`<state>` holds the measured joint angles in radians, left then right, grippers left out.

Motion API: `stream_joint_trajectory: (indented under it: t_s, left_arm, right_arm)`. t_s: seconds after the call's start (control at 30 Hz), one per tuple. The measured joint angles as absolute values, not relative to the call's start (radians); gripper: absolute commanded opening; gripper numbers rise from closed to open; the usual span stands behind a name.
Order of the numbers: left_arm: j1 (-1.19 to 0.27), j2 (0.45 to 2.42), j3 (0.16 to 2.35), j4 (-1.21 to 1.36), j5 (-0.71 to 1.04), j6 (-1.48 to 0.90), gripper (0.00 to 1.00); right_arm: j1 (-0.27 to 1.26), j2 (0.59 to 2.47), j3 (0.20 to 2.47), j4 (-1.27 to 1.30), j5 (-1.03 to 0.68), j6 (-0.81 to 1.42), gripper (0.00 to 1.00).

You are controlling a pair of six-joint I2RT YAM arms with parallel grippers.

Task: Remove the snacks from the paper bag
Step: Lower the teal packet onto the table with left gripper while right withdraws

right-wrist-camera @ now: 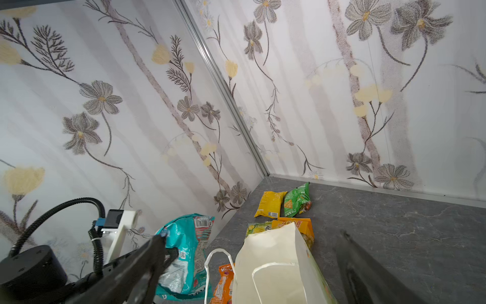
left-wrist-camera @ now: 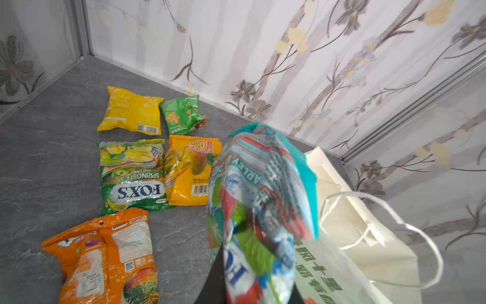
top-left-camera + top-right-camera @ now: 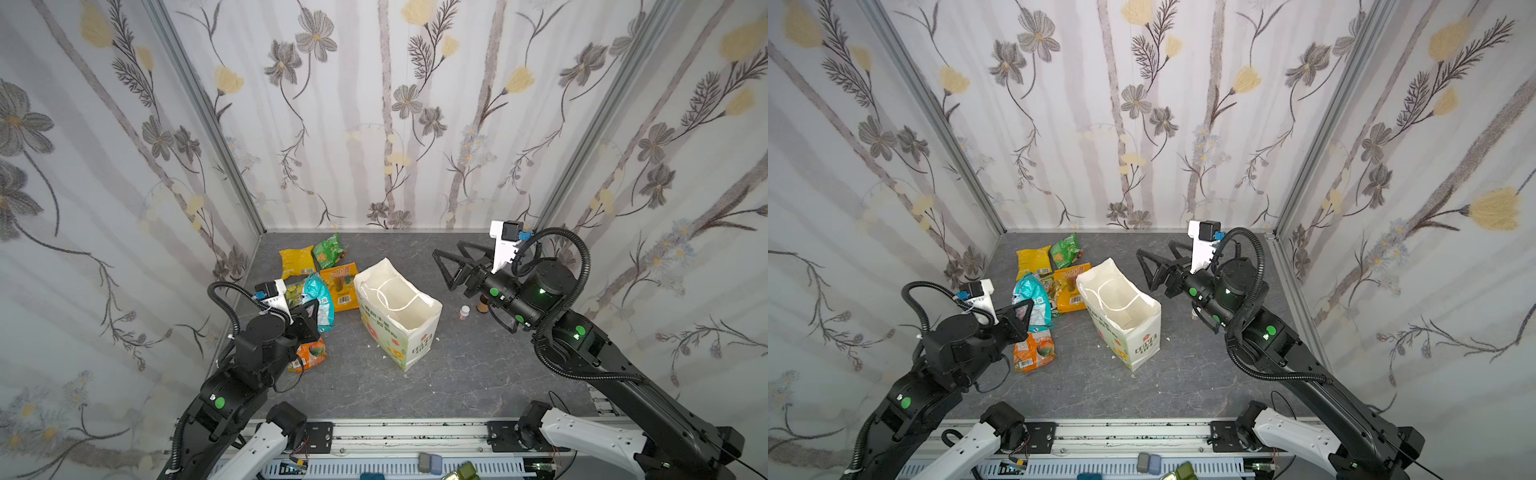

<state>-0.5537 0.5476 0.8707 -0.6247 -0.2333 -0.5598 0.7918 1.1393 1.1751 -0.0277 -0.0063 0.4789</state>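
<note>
Left tool (image 3: 1023,311): the teal packet (image 2: 263,200) is pinched between its jaws and is held up, just left of the paper bag (image 3: 395,340).
Right tool (image 3: 448,250): its jaws are spread wide and nothing is held; it is seen right of the bag.
Paper bag: it is stood upright in the middle of the worktop (image 3: 457,374), mouth open.
Other snacks: the yellow packet (image 3: 296,262), green packet (image 3: 328,250), orange packet (image 3: 341,286), FOXS packet (image 2: 131,179) and orange-white packet (image 3: 311,353) are laid flat on the worktop, left of the bag.

The bag (image 3: 388,334) is white, packet (image 2: 263,197) teal, walls (image 3: 374,124) floral.
</note>
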Motion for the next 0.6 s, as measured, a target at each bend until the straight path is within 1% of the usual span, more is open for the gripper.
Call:
stream_joint_trajectory:
  t_s: [0.17, 0.4, 0.6]
  left_arm:
    - [-0.484, 0.624, 0.786, -0.593, -0.182, -0.581, 0.02]
    - [-0.283, 0.764, 0.662, -0.44, 0.078, -0.643, 0.0]
    - [-0.159, 0.886, 0.569, -0.272, 0.281, -0.691, 0.0]
  right_arm:
    - [0.785, 1.155, 1.175, -0.043, -0.022, 0.497, 0.99]
    - [0.782, 1.165, 1.175, -0.053, -0.043, 0.523, 0.99]
    - [0.78, 1.166, 1.175, -0.074, -0.052, 0.542, 0.99]
